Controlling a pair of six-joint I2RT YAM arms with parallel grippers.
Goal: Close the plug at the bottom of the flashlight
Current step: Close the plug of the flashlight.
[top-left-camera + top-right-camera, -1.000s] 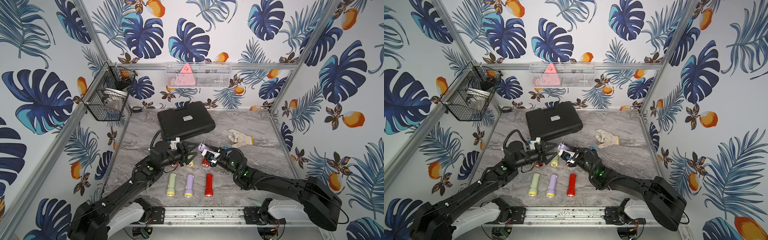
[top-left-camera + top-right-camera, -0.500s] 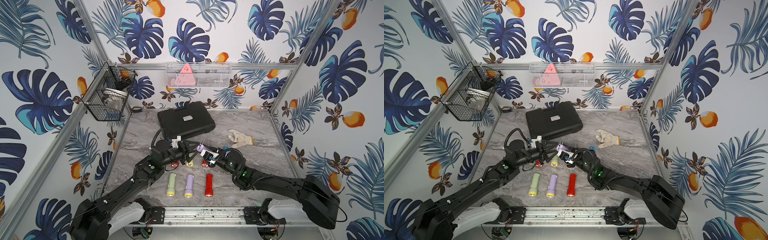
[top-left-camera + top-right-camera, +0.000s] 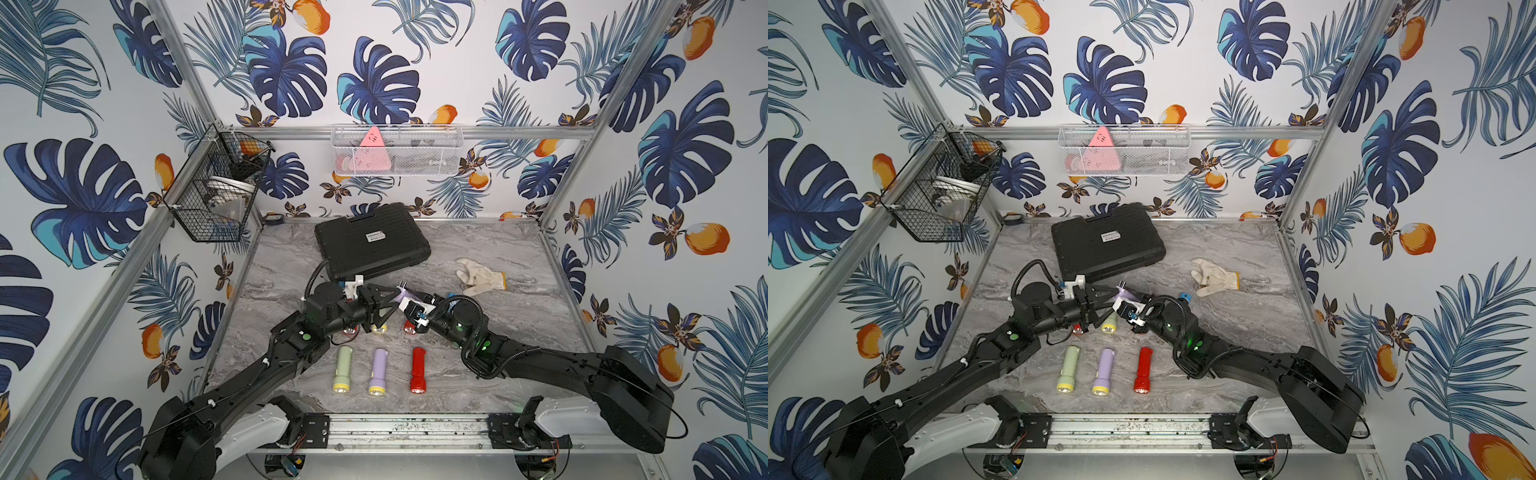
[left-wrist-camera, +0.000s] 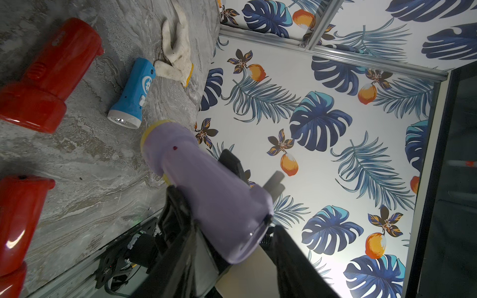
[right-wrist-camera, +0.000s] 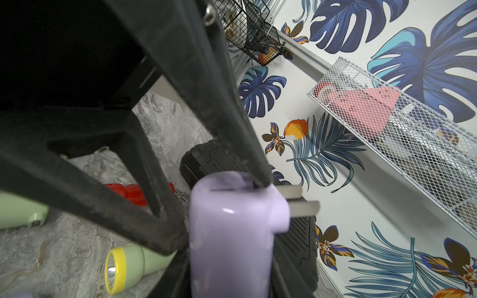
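Lilac flashlight (image 5: 232,232): held in my right gripper (image 3: 409,305); plug (image 5: 304,207) toward left gripper (image 4: 227,216), narrow astride the tail, grip unconfirmed.

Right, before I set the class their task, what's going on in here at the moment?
Two robot arms are working on a purple flashlight, held up off the table. The right gripper is clamped on its body, while the left gripper straddles the tail end. The plug prongs stick out there, so the plug is not yet closed. Other flashlights lie on the table.
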